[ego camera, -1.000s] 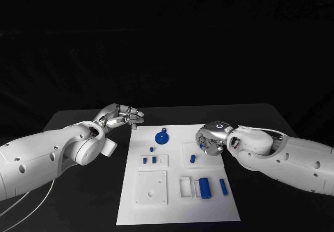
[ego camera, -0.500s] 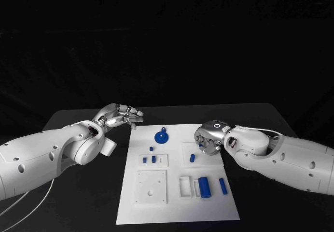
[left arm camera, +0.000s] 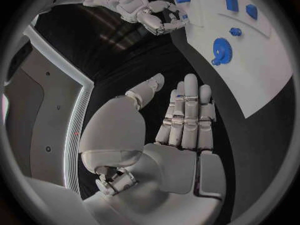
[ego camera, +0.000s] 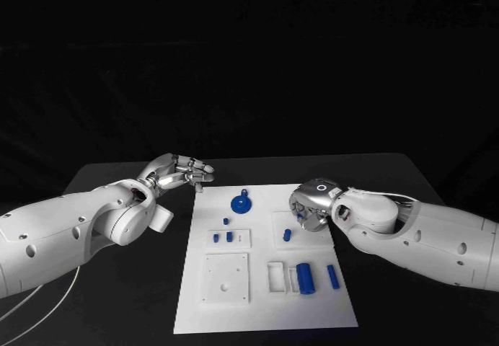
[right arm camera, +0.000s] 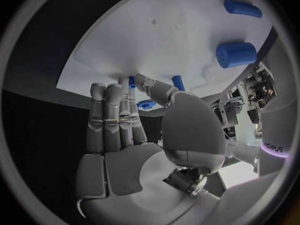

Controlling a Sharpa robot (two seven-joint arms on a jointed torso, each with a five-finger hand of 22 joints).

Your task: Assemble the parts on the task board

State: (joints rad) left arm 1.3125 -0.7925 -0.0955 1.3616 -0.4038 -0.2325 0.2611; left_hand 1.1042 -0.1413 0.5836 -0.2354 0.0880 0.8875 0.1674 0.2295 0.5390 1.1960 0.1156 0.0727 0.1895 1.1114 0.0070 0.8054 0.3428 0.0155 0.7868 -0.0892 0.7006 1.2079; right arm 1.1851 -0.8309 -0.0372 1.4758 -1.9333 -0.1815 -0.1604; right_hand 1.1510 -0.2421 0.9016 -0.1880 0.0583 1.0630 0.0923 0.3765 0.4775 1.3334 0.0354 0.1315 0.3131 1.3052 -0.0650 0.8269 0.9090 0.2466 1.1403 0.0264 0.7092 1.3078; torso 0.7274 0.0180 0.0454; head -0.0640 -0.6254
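Two hands, left hand (ego camera: 179,173) beside task board (ego camera: 265,303)

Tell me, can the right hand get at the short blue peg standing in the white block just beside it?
Probably yes: the right hand hovers just beside the short blue peg, and nothing stands between them on the task board.

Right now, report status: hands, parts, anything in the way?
Left hand open, off the task board, far left corner. Right hand above board, blue part at its fingers, grip unclear. Nothing blocks the blue gear.
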